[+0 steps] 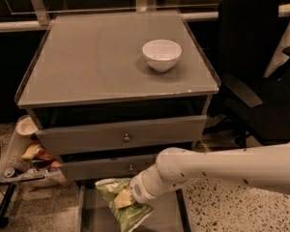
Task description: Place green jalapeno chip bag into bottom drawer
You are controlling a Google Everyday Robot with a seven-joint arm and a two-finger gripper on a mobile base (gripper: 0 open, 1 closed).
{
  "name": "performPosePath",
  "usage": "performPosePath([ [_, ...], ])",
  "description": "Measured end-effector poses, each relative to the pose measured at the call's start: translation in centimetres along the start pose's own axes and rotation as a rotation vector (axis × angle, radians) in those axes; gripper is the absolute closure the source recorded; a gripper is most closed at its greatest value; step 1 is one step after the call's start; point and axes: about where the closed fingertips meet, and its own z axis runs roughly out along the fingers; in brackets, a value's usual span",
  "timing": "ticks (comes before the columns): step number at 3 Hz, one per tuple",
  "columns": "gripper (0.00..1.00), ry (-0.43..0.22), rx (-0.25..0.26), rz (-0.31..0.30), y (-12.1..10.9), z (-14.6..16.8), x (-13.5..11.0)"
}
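The green jalapeno chip bag (130, 212) is a crinkled green foil bag with white edges, low in the camera view, over the floor of the open bottom drawer (94, 211). My gripper (124, 198) is at the end of the white arm that reaches in from the right, down inside the drawer opening. It is shut on the bag's upper part, with a pale fingertip against the foil. I cannot tell whether the bag rests on the drawer floor. The drawer's front lies below the frame.
Two upper drawers (125, 137) with small round knobs are closed above it. A white bowl (161, 54) stands on the cabinet top (87, 62). A low side rack (24, 158) with yellow and red snack packets is at the left. A black office chair (253, 71) is at the right.
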Motion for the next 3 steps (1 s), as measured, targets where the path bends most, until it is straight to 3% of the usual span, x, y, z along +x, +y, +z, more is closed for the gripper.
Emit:
performPosePath([
  [2, 1.0, 0.039, -0.047, 0.026, -0.9, 3.0, 0.9],
  [3, 1.0, 0.005, -0.063, 0.076, -4.7, 7.1, 0.6],
])
